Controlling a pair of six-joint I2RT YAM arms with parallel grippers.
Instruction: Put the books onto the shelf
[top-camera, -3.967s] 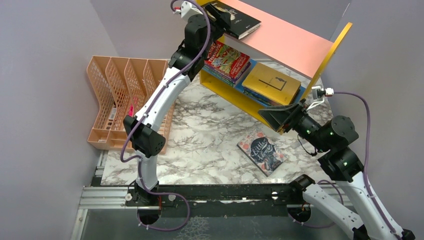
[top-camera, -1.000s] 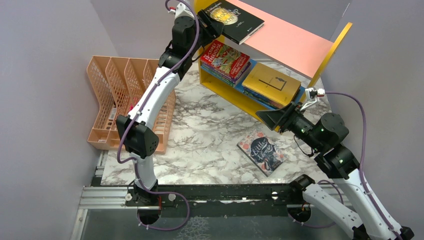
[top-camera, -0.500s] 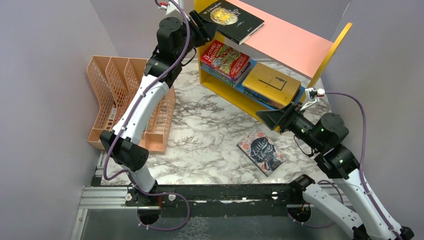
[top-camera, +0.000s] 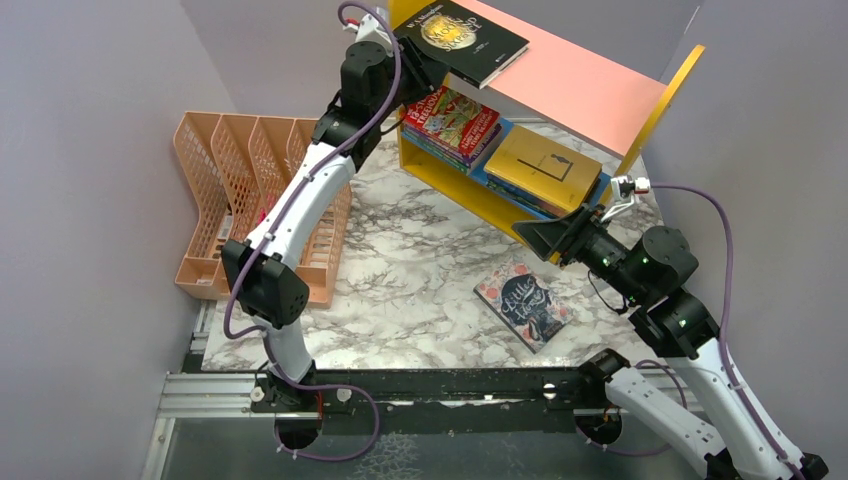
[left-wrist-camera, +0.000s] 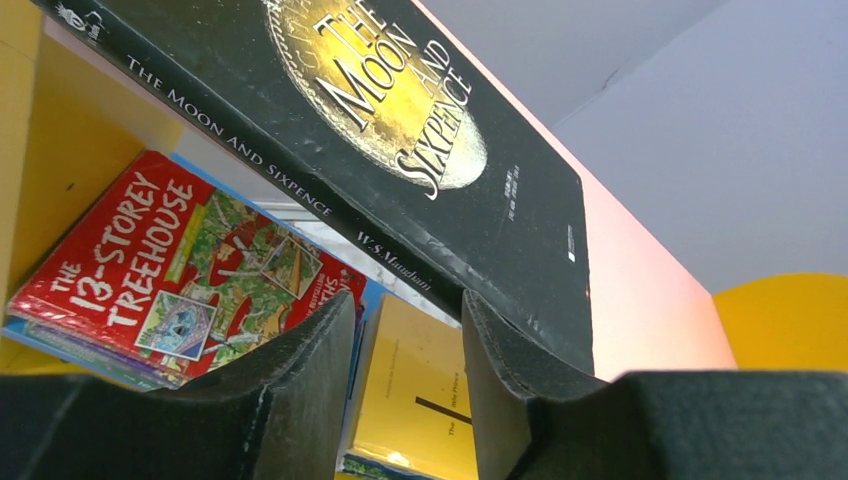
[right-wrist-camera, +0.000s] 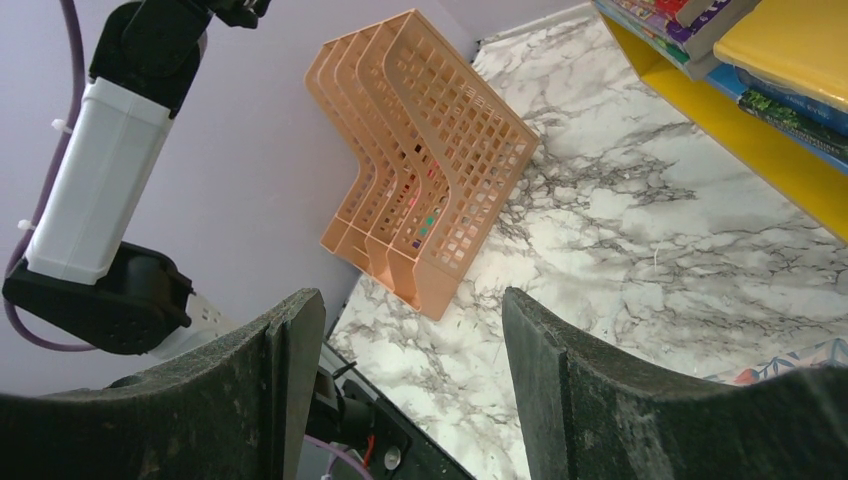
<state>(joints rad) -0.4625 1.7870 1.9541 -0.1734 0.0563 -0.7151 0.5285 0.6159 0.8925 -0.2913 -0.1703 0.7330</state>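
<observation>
The floral book (top-camera: 523, 303) lies flat on the marble table (top-camera: 420, 270), off the shelf and close to the right arm. Just beyond it the right gripper (top-camera: 545, 235) hangs released, its fingers spread wide on nothing, near the shelf's low front edge. Bare marble lies open between the floral book and the peach mesh rack (top-camera: 230, 170) by the left wall, which the left forearm partly covers. On the shelf (top-camera: 660, 100), the lower level holds a red Treehouse book (top-camera: 455, 115) on a stack and a mustard yellow book (top-camera: 540, 165); the titles beneath are mostly hidden. The black book (top-camera: 465, 40) lies on the pink top board (top-camera: 580, 85), its corner overhanging. The left gripper (left-wrist-camera: 407, 305) is at that corner, its fingers parted and empty; whether they touch the book is unclear.
</observation>
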